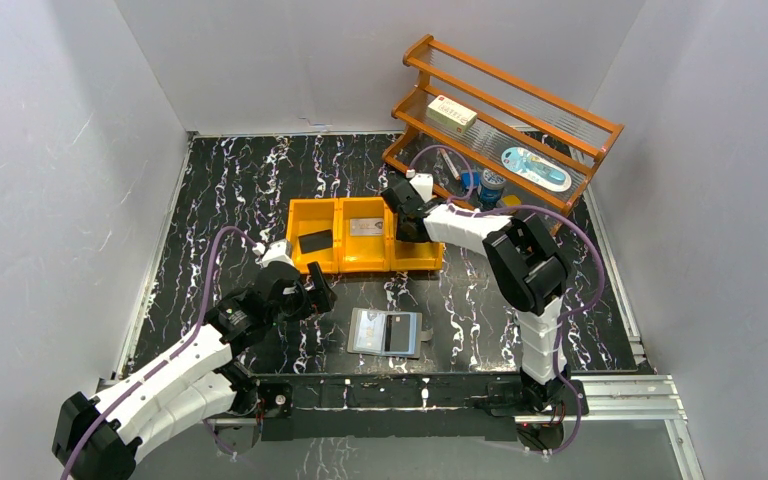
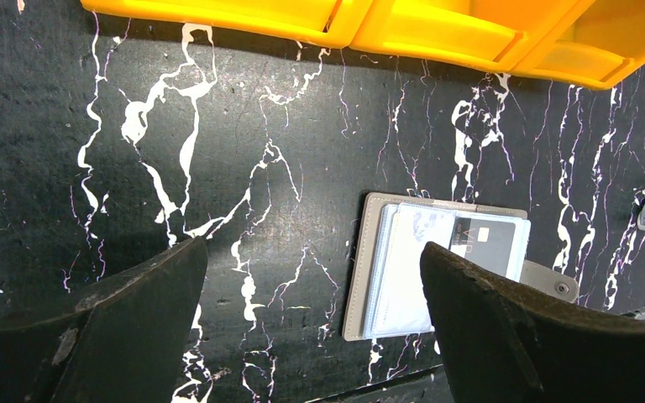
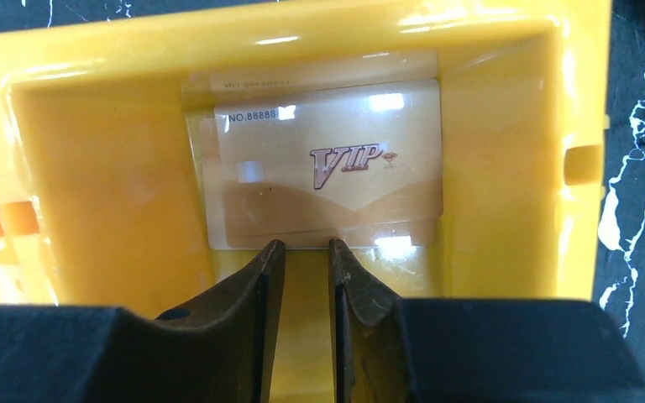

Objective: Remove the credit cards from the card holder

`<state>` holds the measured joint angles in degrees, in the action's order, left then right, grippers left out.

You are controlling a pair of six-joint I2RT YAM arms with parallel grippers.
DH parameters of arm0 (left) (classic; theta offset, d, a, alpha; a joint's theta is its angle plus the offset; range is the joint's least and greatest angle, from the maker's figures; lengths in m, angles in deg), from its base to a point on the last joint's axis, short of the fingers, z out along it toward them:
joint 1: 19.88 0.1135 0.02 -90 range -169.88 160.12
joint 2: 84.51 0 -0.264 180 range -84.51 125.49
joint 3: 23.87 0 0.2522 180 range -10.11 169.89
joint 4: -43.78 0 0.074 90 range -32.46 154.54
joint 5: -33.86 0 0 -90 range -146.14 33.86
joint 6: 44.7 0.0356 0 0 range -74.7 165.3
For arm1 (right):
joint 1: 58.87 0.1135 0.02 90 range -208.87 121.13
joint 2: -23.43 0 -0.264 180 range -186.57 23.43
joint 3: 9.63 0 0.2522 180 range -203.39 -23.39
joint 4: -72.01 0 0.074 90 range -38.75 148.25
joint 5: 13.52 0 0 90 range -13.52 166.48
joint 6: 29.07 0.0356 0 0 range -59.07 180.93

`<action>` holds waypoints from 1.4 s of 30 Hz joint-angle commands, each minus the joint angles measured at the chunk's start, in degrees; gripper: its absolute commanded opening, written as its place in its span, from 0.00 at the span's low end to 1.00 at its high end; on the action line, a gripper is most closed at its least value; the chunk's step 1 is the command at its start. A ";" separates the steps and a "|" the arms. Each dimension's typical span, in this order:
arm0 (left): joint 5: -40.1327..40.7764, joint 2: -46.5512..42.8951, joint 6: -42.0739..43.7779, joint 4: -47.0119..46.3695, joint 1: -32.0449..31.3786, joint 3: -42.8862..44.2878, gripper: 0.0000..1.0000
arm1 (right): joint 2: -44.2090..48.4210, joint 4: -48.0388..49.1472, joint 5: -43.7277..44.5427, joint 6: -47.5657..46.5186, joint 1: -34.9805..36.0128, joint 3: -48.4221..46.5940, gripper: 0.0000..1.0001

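Now — tan card (image 3: 327, 168) flat in bin (image 3: 504, 168), R jaws ajar at its edge

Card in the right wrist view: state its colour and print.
Tan-gold card with a dark VIP logo, in the yellow bin. Best in the right wrist view.

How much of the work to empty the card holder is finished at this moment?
Done: a black card, a silvery card and a tan VIP card lie in the orange bin. In hand: the right hand is over the VIP card, slightly open, empty. Left: one dark card sits in the card holder; the left hand hangs open to the left of it.
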<state>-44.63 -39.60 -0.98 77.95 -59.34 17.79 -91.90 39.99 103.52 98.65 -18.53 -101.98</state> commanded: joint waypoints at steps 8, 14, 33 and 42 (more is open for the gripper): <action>0.27 -0.16 -0.65 0.63 0.35 0.96 0.98 | -1.88 5.56 -0.35 1.04 -0.48 5.08 0.48; 0.36 -0.84 -0.35 1.26 0.36 1.00 0.98 | 3.06 7.24 -4.25 -2.41 -0.35 6.74 0.48; -7.55 2.34 0.80 -7.69 0.35 0.21 0.97 | 39.96 17.51 -32.81 6.33 0.87 32.27 0.55; -12.35 4.15 0.77 -12.09 0.35 -0.05 0.94 | 45.88 17.82 -34.86 13.53 6.52 44.07 0.51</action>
<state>-54.07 -35.67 -0.54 68.68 -59.34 17.71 -49.32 54.20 71.04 107.83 -13.07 -59.71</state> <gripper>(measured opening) 0.949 0.520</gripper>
